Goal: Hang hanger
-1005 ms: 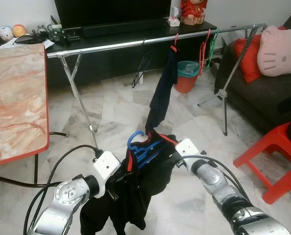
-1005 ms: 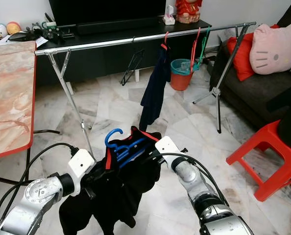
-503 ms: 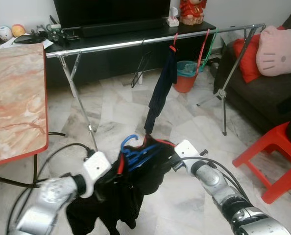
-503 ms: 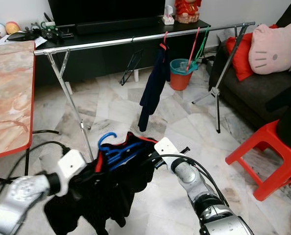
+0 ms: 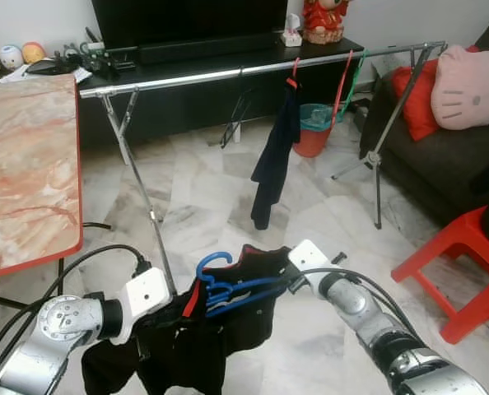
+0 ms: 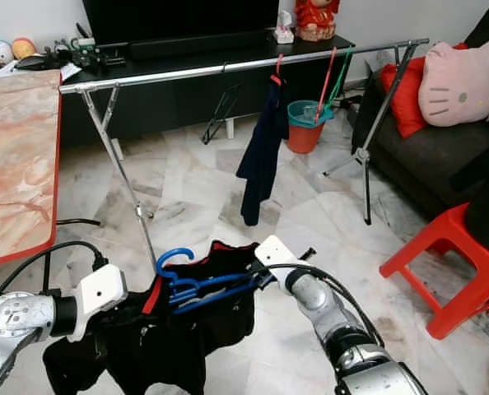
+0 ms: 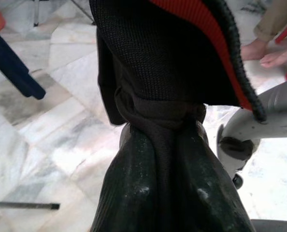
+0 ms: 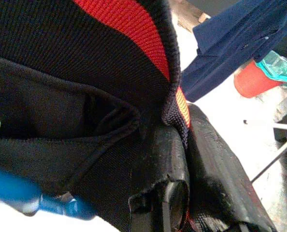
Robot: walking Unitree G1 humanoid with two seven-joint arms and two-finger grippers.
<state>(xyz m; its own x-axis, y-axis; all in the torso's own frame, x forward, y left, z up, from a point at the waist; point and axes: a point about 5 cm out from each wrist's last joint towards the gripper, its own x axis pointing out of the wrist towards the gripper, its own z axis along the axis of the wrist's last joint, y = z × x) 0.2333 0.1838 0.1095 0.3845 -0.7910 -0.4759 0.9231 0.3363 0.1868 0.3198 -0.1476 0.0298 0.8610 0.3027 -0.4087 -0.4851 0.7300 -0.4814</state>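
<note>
Both pincers clamped on black garment [image 5: 228, 329] with blue hanger [image 5: 228, 288]; right wrist view: red trim.

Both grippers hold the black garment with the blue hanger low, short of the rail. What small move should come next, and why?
Probably keep both arms low and work the hanger's right end into the garment. The left gripper and right gripper are both shut on the garment. The hanger has its hook pointing up but its right end is still outside the garment.
</note>
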